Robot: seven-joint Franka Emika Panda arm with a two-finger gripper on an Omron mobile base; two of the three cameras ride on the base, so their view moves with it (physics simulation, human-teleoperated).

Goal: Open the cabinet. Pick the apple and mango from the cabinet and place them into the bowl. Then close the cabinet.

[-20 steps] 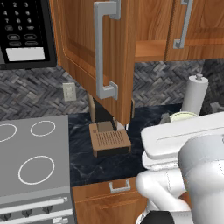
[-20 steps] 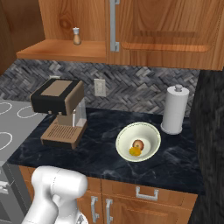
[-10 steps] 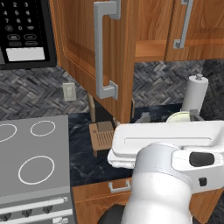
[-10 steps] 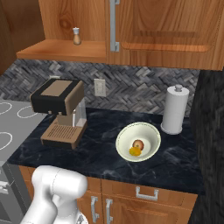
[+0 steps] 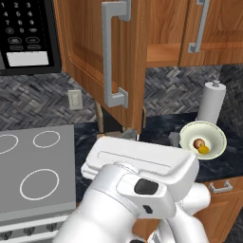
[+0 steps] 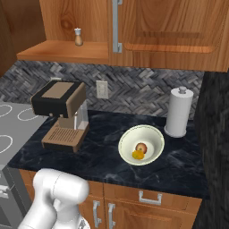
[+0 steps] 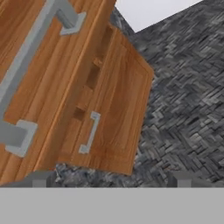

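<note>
Even, bright rendered light; soft, blocky detail

Both base views look forward and down from behind the arm, left and right, sharing the counter, the bowl and the paper-towel roll. The hand view sits close, tilted, facing the cabinet doors and the tiled wall.

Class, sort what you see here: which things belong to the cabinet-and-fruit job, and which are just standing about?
Belong to the job:
- cabinet, its door open
- apple, in the bowl
- mango, in the bowl
- bowl
- gripper, open and empty

Just standing about:
- coffee machine
- paper towel roll
- microwave
- stovetop
- small shaker on the cabinet shelf
</note>
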